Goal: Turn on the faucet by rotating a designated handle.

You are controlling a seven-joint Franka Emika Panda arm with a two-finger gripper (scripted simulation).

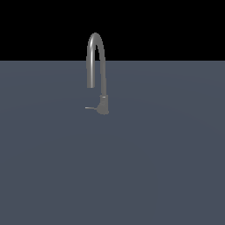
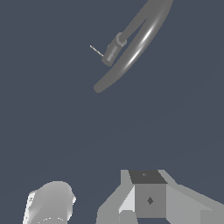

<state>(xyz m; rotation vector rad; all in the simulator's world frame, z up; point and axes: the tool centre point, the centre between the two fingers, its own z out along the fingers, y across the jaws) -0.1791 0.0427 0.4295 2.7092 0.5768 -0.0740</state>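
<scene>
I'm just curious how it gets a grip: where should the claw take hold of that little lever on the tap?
Probably near the free tip of the handle, which sticks out sideways from the faucet base toward the exterior view's left. Coming from above, clear of the spout, looks easiest.

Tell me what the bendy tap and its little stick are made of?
The faucet looks like smooth grey metal with a soft sheen: a pale streak of light runs along its curved spout in both views. The handle shares the same plain grey, so probably metal too, and though it is thin, it shows a pale glint. Being a simulator's render, the look is only a hint.
</scene>
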